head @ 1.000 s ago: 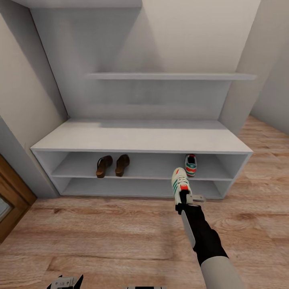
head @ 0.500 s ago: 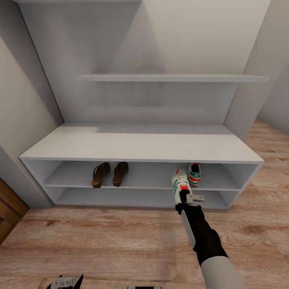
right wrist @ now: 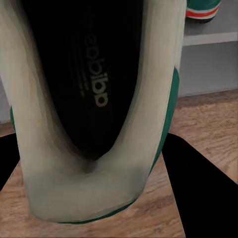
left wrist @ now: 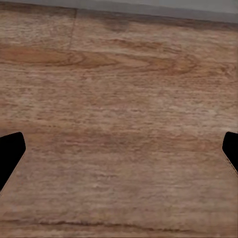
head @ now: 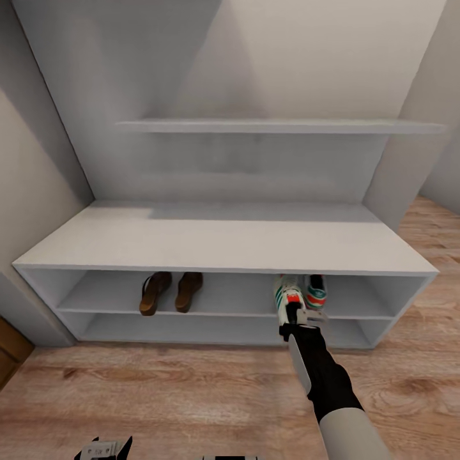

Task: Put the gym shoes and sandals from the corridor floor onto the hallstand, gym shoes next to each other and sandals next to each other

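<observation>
The pale grey hallstand (head: 211,239) stands straight ahead. On its upper open shelf level the two brown sandals (head: 155,292) (head: 189,291) lie side by side at the left. One gym shoe (head: 315,291) rests on that same level at the right, heel toward me. My right gripper (head: 295,314) is shut on the heel of the other gym shoe (head: 286,292), whose toe reaches under the bench top just left of the first. In the right wrist view the held shoe (right wrist: 89,99) shows its dark inside, with the shelved shoe (right wrist: 201,9) beyond. My left gripper (left wrist: 119,153) hangs open over the corridor floor (left wrist: 119,74).
A flat wall shelf (head: 275,126) juts out above the bench top. Grey walls close in on both sides, and a brown door corner (head: 9,348) shows at the lower left. Wood plank floor (head: 160,396) spreads in front of the unit.
The camera has moved closer to the hallstand. The held gym shoe now has its toe under the bench top beside the shelved shoe. The left gripper has stayed low.
</observation>
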